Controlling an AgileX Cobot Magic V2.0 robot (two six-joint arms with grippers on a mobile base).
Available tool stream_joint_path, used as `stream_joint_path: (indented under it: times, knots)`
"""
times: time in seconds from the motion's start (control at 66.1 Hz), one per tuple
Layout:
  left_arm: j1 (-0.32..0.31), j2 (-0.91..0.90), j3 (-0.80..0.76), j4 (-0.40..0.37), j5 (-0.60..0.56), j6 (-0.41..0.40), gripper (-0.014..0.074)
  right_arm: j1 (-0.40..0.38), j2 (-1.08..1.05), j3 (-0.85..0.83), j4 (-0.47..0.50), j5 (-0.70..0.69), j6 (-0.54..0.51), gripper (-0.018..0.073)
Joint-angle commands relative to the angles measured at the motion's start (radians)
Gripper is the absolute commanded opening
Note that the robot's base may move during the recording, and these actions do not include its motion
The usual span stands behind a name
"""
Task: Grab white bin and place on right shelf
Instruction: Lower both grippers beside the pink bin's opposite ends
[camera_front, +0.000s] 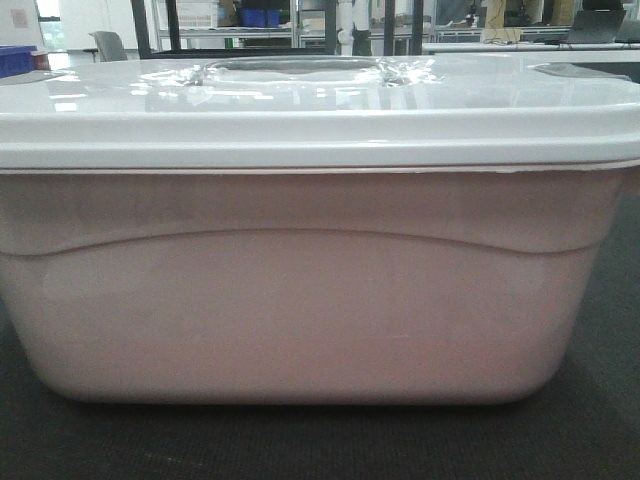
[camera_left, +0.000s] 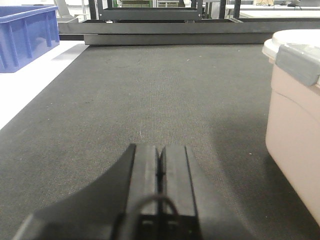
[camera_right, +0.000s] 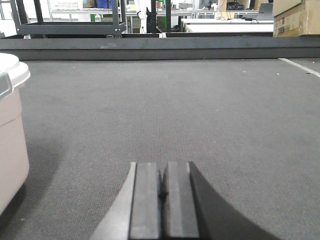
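Left hand (camera_left: 159, 170) and right hand (camera_right: 162, 185) were pinched closed, empty, flanking the big off-white plastic bin (camera_front: 300, 310); pressing both ends evenly looked smartest.

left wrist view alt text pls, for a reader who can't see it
The left gripper, jaws shut and empty, points across a dark grey mat. The lidded white bin stands at the right edge, apart from the gripper. A blue plastic bin sits at the far left, off the mat.
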Motion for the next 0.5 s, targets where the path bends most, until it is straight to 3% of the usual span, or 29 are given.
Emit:
stream_joint_path:
  times: [0.0,0.484]
  knots:
    - [-0.005,-0.006,-0.001,-0.009,-0.086,-0.005,-0.0117,0.001,-0.017,-0.001,-0.011,-0.082,-0.003,0.0064]
    - [-0.005,-0.006,-0.001,-0.009,-0.086,-0.005,-0.0117,0.001,-0.017,-0.001,-0.011,-0.082,-0.003,0.0064]
